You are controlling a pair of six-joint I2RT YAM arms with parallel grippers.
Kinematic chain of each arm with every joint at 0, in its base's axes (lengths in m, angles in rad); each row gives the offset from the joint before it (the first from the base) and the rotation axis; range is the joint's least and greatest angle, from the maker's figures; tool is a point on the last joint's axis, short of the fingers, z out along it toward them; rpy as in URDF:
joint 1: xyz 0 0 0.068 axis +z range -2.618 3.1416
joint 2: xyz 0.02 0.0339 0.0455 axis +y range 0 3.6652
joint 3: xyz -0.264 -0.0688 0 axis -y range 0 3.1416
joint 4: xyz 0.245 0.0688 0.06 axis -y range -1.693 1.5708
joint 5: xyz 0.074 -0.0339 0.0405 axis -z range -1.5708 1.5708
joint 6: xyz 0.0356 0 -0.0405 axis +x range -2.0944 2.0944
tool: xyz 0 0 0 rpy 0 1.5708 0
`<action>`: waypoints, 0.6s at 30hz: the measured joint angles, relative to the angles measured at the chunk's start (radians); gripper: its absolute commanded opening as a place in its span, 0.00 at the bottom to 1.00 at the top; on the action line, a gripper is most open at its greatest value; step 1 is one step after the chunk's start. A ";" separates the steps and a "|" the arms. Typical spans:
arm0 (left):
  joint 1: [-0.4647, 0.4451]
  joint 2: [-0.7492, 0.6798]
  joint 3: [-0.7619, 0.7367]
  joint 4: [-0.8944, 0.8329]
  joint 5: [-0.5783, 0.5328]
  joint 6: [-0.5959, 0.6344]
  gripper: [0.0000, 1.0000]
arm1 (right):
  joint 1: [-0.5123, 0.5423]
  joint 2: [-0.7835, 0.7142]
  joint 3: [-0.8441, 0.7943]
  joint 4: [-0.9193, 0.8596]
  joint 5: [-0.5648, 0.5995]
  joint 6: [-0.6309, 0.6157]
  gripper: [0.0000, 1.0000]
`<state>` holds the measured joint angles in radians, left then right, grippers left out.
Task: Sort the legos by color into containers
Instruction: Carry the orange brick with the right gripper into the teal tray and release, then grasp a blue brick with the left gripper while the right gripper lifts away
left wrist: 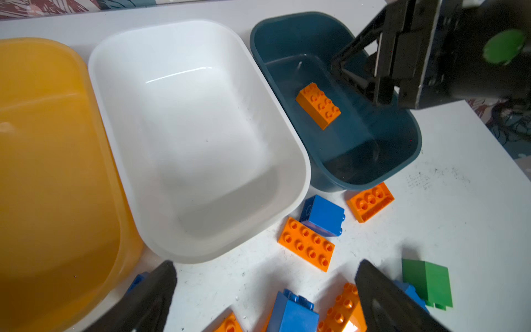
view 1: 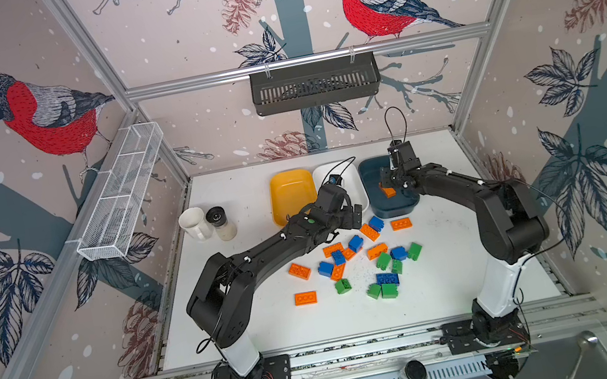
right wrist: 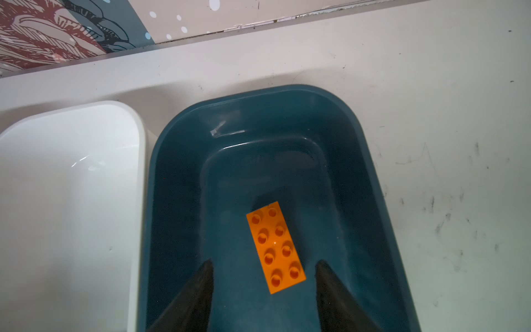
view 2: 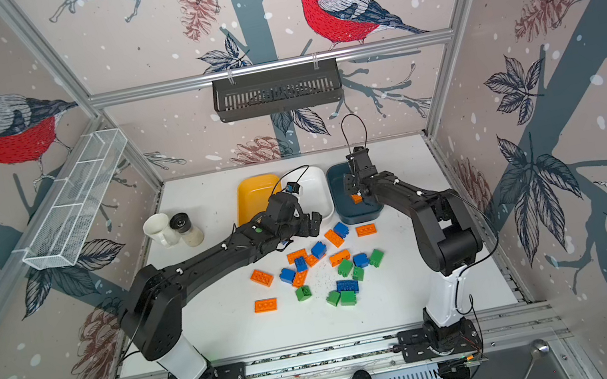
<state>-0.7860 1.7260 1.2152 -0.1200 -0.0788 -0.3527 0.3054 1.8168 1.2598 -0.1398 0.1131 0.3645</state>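
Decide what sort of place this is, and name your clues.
Probably a robot test booth: two arms bolted to a rail, an aluminium frame with bird-print walls, bricks laid out by three tubs.

Dark teal rounded plastic tub: one flat orange studded brick inside. White plastic tub just beside it, left. Loose orange, blue and green bricks scattered in front.

The white table bore a yellow tub, white tub and dark teal tub side by side, centre frame. A mug and shaker stood left of them; loose legos lay scattered just below.
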 measured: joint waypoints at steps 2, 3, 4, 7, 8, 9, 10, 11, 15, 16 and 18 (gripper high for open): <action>0.000 0.001 -0.001 -0.015 0.028 0.026 0.96 | 0.011 -0.037 -0.016 -0.005 0.005 -0.001 0.77; 0.000 0.001 -0.002 -0.023 0.048 0.043 0.96 | 0.016 -0.060 -0.028 -0.005 0.012 -0.001 0.80; 0.000 0.003 -0.002 -0.031 0.066 0.057 0.95 | 0.021 -0.080 -0.040 -0.004 0.017 -0.001 0.83; -0.001 0.015 -0.003 -0.066 0.139 0.117 0.91 | 0.027 -0.153 -0.089 0.004 0.025 0.000 1.00; -0.002 0.025 0.000 -0.082 0.161 0.137 0.90 | 0.027 -0.173 -0.104 0.009 0.026 0.003 1.00; -0.004 0.035 0.005 -0.103 0.180 0.156 0.89 | 0.028 -0.193 -0.118 0.014 0.027 -0.002 0.99; -0.005 0.045 0.011 -0.124 0.188 0.177 0.87 | 0.029 -0.209 -0.131 0.018 0.032 0.005 1.00; -0.008 0.055 0.016 -0.142 0.193 0.193 0.86 | 0.032 -0.224 -0.144 0.027 0.042 0.008 0.99; -0.024 0.092 0.038 -0.188 0.202 0.248 0.74 | 0.050 -0.283 -0.219 0.066 0.075 0.045 0.99; -0.026 0.099 0.041 -0.196 0.202 0.254 0.71 | 0.052 -0.293 -0.237 0.078 0.082 0.055 0.99; -0.031 0.114 0.044 -0.206 0.201 0.267 0.68 | 0.052 -0.312 -0.269 0.089 0.114 0.063 1.00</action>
<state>-0.8165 1.8400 1.2591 -0.3256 0.1223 -0.0856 0.3576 1.5051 0.9909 -0.0505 0.2268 0.4274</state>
